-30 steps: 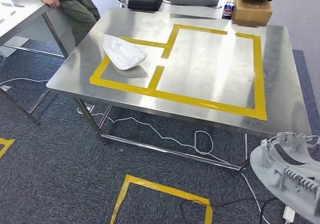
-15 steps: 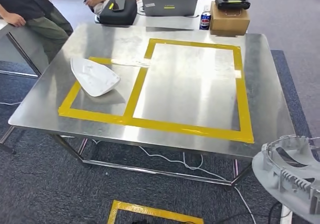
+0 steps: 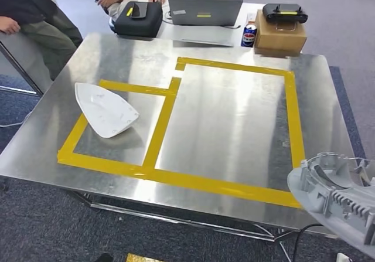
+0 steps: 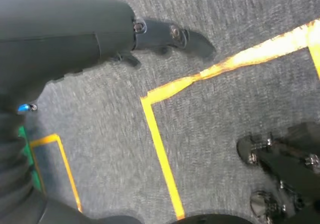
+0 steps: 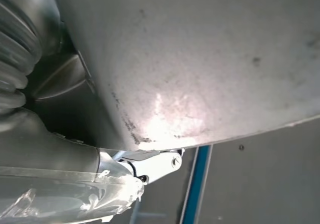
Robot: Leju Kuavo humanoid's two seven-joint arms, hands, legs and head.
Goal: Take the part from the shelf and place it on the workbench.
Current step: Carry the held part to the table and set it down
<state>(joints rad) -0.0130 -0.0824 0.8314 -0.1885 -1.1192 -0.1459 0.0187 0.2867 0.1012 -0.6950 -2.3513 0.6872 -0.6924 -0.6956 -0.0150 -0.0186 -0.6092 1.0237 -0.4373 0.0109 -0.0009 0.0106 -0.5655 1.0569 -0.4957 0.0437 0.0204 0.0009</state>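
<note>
Grey ribbed plastic part [image 3: 338, 200] held by right hand [image 5: 124, 176], fingers clamped against its smooth underside, just off the steel workbench [image 3: 212, 127] corner. Left hand [image 4: 166, 36] hanging, fingers apart, over carpet.

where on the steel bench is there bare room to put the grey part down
The large taped rectangle on the workbench is bare, bordered by yellow tape all round. The smaller taped box beside it holds the white shell. The white table behind is crowded: black case, laptop, can, cardboard box. The grey part hangs by the near right corner.
</note>
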